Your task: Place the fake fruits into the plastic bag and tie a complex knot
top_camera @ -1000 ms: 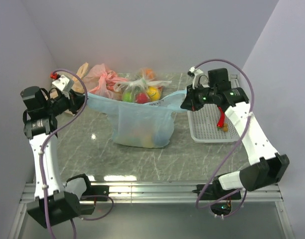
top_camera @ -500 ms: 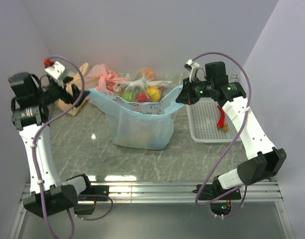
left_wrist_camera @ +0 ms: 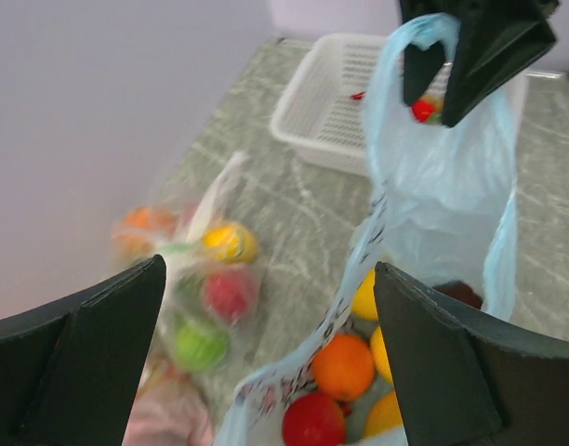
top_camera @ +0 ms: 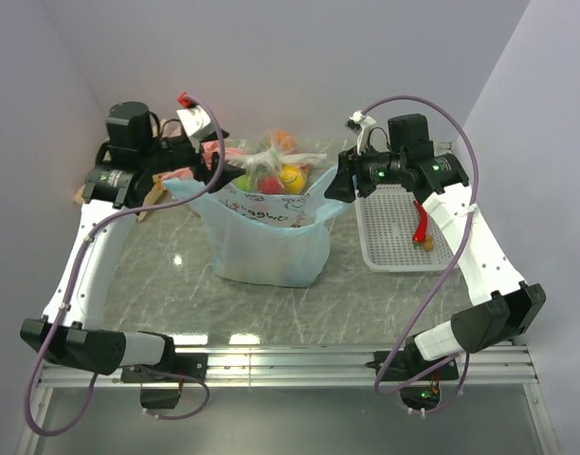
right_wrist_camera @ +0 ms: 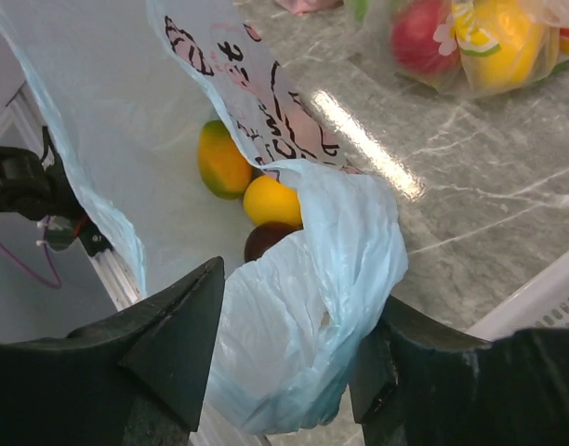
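Your left end effector (left_wrist_camera: 268, 269) is spread, and the rim of the light blue plastic bag (top_camera: 266, 246) runs loose beyond its fingers, so that thin, crinkly film may sag and leave you no handle to tie. The bag stands mid-worktop (top_camera: 157, 275), with round, glossy fake fruits (left_wrist_camera: 345, 365) pooled inside. Your right end effector (right_wrist_camera: 289, 297) is closing around the other bunched handle; pull hard and the slick film may slip free or tip the bag.
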`<state>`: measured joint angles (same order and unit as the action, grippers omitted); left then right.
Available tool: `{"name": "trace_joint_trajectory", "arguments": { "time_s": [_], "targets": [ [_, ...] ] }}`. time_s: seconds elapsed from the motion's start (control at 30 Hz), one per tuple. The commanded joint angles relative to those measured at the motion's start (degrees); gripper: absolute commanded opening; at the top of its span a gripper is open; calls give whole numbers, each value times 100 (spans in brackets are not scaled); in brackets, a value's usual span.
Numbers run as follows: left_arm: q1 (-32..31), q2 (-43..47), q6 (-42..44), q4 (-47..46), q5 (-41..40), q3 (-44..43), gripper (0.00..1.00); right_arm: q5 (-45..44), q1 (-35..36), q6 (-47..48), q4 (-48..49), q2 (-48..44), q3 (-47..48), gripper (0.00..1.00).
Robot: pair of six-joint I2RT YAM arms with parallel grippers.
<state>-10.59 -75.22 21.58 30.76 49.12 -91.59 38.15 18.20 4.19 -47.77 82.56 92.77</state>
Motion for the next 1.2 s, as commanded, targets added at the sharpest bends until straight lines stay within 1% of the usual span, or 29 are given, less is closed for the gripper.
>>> {"name": "trace_joint_trajectory", "arguments": {
  "time_s": [0.0, 0.03, 0.13, 0.2, 0.23, 0.3, 0.33, 0.37, 0.4, 0.43, 0.5, 0.6, 0.7, 0.73, 0.83, 0.97, 1.17],
  "targets": [
    [-487, -256, -181, -580, -17, 45, 99, 17, -53, 293, -197, -162, 399, 59],
    [-592, -317, -277, -728, -52, 45, 99, 8, -88, 319, -259, -170, 434, 59],
    [-1049, -633, -181, -668, -96, -52, 99, -1, -184, 337, -347, -241, 426, 58],
    [-1173, -695, -172, -747, -131, 27, 99, -1, -237, 285, -338, -250, 426, 58],
    [-1234, -713, -181, -808, -166, 80, 99, 8, -272, 276, -338, -250, 452, 52],
    [-1384, -748, -198, -1010, -227, 202, 99, -123, -308, 241, -303, -232, 470, 36],
    [-1419, -775, -242, -1046, -193, 212, 99, -124, -334, 249, -312, -223, 522, 20],
    [-1480, -844, -277, -1055, -123, 186, 99, -115, -352, 267, -364, -180, 566, 13],
    [-1525, -880, -312, -1046, -9, 159, 100, -45, -369, 250, -382, -162, 619, 3],
    [-1569, -915, -400, -1037, 35, 150, 99, 34, -395, 241, -391, -153, 706, 0],
    [-1797, -1003, -610, -1247, -43, 142, 99, 148, -396, 232, -391, -144, 786, 0],
    [-1999, -1301, -1269, -1511, -201, -42, 99, 412, -387, 311, -444, -83, 874, 0],
    [-2052, -1741, -1911, -1625, 18, -359, 99, 483, -396, 398, -479, -47, 848, 0],
    [-2052, -1829, -2313, -1704, 88, -403, 99, 474, -396, 408, -462, -56, 830, 0],
    [-2096, -1987, -2903, -2186, 412, -298, 99, 448, -387, 452, -409, -83, 769, 0],
    [-2298, -2032, -3186, -2400, 914, -79, 99, 412, -396, 355, -233, -74, 743, 0],
    [-2580, -1891, -3327, -2681, 1292, 449, 99, 237, -343, 206, -5, 49, 821, 0]
  ]
}}
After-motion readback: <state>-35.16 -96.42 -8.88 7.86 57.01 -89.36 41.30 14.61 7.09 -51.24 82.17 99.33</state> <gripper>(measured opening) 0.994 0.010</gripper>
